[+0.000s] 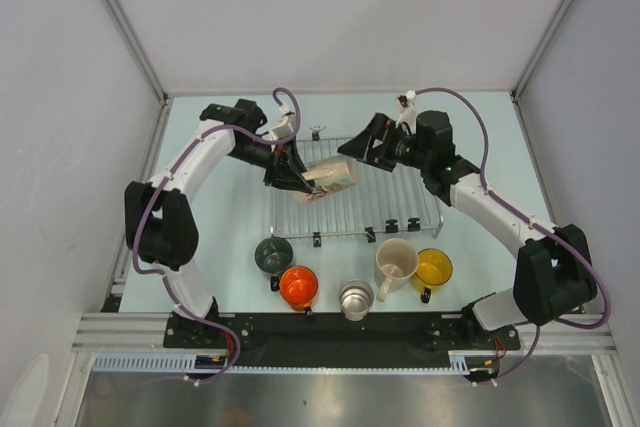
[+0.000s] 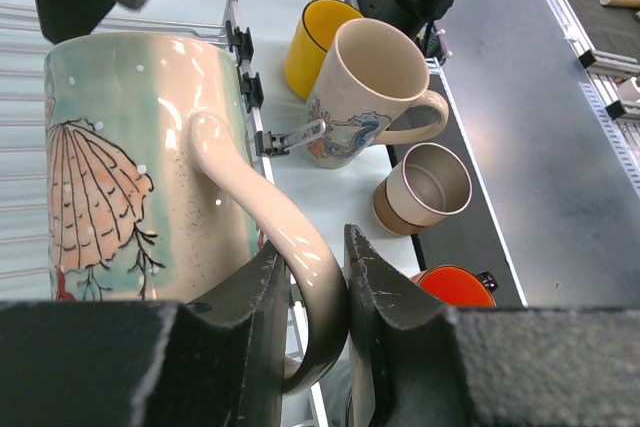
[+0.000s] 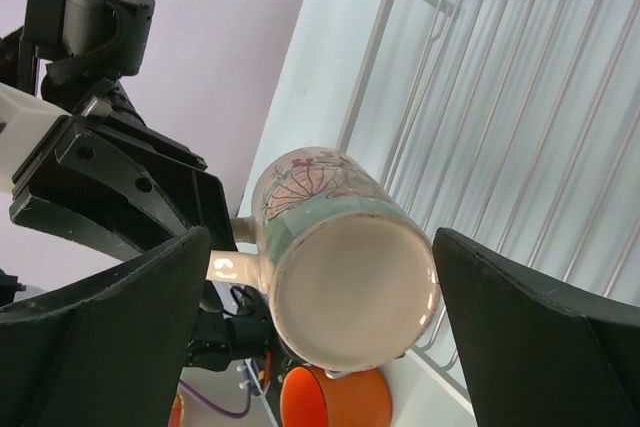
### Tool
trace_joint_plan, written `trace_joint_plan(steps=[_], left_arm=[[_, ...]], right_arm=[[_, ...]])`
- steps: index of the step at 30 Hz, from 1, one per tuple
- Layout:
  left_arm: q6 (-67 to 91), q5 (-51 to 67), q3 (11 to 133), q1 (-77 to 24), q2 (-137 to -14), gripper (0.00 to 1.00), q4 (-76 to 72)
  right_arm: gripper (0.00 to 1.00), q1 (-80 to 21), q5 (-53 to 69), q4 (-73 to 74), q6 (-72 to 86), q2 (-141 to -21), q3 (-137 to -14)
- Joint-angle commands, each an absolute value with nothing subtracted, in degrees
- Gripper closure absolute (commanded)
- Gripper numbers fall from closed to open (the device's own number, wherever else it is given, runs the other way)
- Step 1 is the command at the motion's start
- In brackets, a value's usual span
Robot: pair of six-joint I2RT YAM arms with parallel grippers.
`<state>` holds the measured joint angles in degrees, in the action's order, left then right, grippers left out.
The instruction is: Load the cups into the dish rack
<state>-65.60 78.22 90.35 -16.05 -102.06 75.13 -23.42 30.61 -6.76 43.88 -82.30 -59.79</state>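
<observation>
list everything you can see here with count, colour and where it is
held mug: 1, cream with a shell picture, lying sideways over the dish rack
cream mug: 1, cream, on the table off the rack's near right corner
yellow mug: 1, yellow, right of the cream mug
steel mug: 1, shiny steel, near edge, middle
orange mug: 1, orange, left of the steel mug
dark mug: 1, dark grey-green, leftmost
dish rack: 1, silver wire with black clips, table centre
table: 1, pale blue-green
left gripper: 1, black, shut on the held mug's handle
right gripper: 1, black, open, just short of the held mug's base
</observation>
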Motion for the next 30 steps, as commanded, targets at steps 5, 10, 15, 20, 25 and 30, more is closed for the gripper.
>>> trace_joint_plan(steps=[5, 10, 15, 20, 25, 30], left_arm=[[-69.4, 98.8, 93.2, -16.8, -96.5, 1.0, 73.7], [-69.3, 98.9, 94.1, -16.6, -96.4, 1.0, 73.8], [-69.4, 98.8, 94.5, -16.8, -97.1, 1.0, 73.8], [-70.2, 98.7, 94.9, -16.7, -97.7, 1.0, 73.8], [-70.8, 98.7, 96.9, -16.3, -99.7, 1.0, 73.8], [-71.5, 98.7, 95.8, -16.3, -100.0, 0.99, 73.9]], right_arm=[[0.0, -25.0, 30.5, -8.2, 43.9, -84.2, -59.3], [0.0, -26.1, 29.4, -7.5, 43.5, -84.3, -58.3], [0.0, -26.6, 29.9, -9.4, 44.6, -84.5, -57.0], [0.0, -28.5, 29.8, -10.6, 46.7, -85.3, -57.0], [0.0, -30.1, 28.6, -11.2, 48.8, -84.7, -55.7], [0.0, -30.3, 27.8, -10.7, 48.6, -83.9, -55.6]])
